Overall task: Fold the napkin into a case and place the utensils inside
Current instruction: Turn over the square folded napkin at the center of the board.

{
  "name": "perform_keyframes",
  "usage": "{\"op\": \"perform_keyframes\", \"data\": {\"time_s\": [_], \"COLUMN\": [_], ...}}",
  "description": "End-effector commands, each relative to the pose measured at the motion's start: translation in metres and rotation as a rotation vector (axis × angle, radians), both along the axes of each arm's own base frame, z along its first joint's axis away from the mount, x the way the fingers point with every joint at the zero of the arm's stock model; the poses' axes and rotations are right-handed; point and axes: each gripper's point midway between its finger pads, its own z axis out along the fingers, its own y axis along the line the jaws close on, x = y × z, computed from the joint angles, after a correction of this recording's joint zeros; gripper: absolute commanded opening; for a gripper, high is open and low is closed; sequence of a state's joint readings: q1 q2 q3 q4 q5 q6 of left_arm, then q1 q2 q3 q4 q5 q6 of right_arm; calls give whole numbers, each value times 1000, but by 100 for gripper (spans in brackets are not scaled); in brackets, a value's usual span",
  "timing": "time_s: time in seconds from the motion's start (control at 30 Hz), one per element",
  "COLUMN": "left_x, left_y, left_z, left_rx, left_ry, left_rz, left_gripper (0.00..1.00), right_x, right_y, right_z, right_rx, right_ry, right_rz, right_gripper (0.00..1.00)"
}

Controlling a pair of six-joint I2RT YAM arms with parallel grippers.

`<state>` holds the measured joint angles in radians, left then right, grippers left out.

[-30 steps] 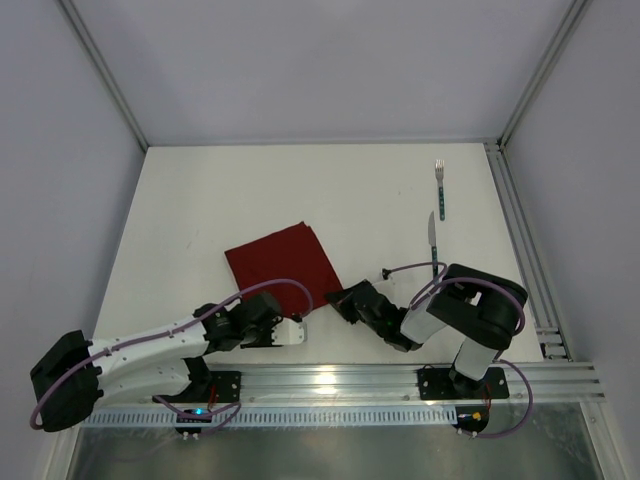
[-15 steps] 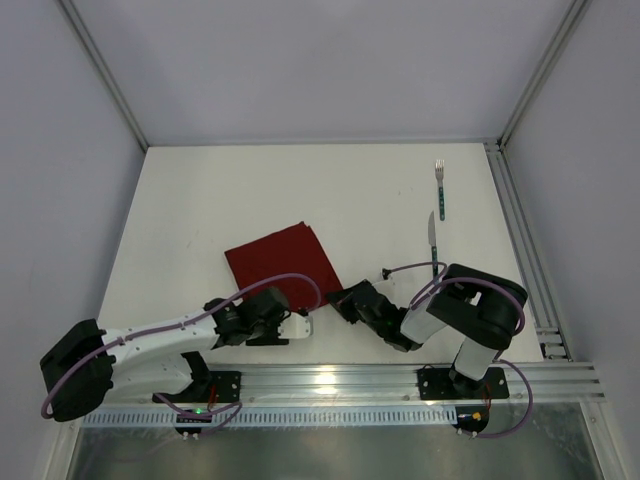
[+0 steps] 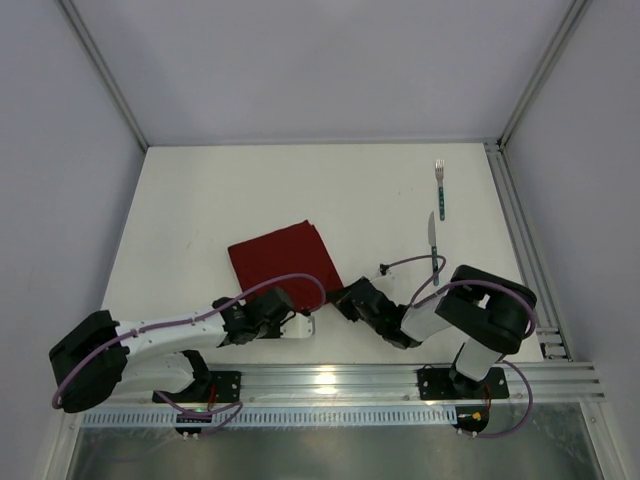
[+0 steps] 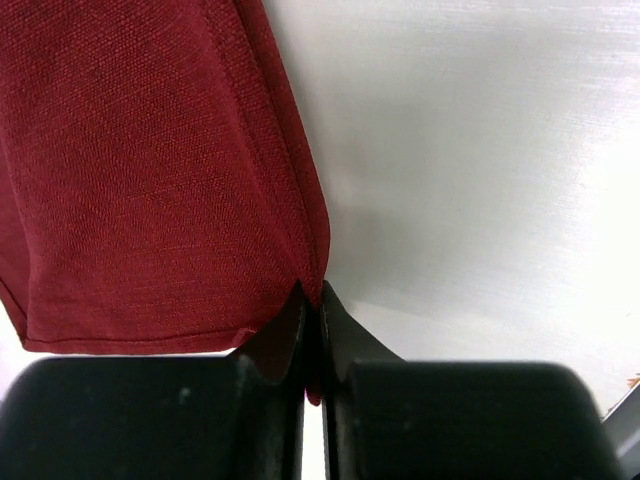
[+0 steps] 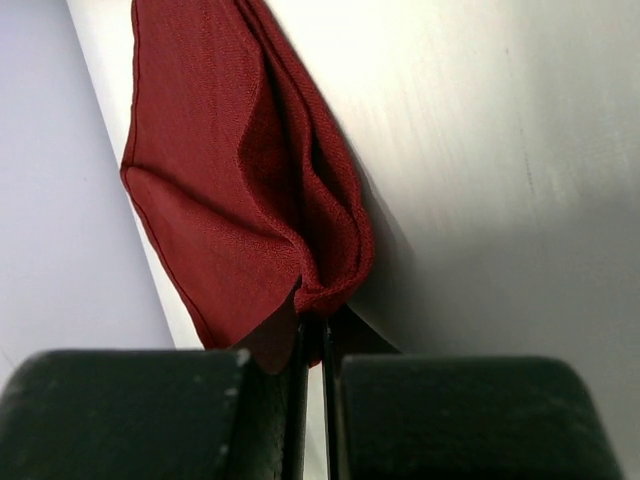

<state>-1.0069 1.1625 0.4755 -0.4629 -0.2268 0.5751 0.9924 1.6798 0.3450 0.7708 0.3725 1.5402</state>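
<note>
The dark red napkin (image 3: 283,262) lies folded on the white table (image 3: 300,190), left of centre. My left gripper (image 3: 306,321) is at its near edge and is shut on a corner of the napkin (image 4: 150,180); cloth shows pinched between the jaws of that gripper (image 4: 312,305). My right gripper (image 3: 345,298) is at the near right corner, shut on a bunched fold of the napkin (image 5: 240,180), with the cloth gathered at that gripper (image 5: 320,320). The utensils lie apart at the right: the fork (image 3: 439,182) farther back, the knife (image 3: 433,240) nearer, both with teal handles.
An aluminium rail (image 3: 525,250) runs along the table's right edge and another (image 3: 330,378) across the front by the arm bases. Grey walls enclose the table at the left, back and right.
My left gripper has shut on the napkin's corner. The napkin has shifted slightly right. The right gripper keeps its hold.
</note>
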Motion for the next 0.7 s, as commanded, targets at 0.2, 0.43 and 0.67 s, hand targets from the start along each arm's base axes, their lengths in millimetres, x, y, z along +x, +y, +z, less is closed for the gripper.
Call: {"op": "perform_keyframes", "data": {"time_s": [0.2,0.43,0.67], "left_x": [13,11,15], "left_y": [-11,-13,-41], "left_z": [52,94,157], "left_rx": [-137,-189,-333], "left_ry": [-81,-92,-84], "left_rz": [116,127,130], "left_gripper": [0,0,0], "right_x": [35,50,55], "right_y": [-12,-15,-28], "right_z": [38,99,170], "right_rx": [-126,-171,-356], "right_ry": [-147,-281,-390], "right_rz": [56,126,269], "right_gripper": [4,4,4]}}
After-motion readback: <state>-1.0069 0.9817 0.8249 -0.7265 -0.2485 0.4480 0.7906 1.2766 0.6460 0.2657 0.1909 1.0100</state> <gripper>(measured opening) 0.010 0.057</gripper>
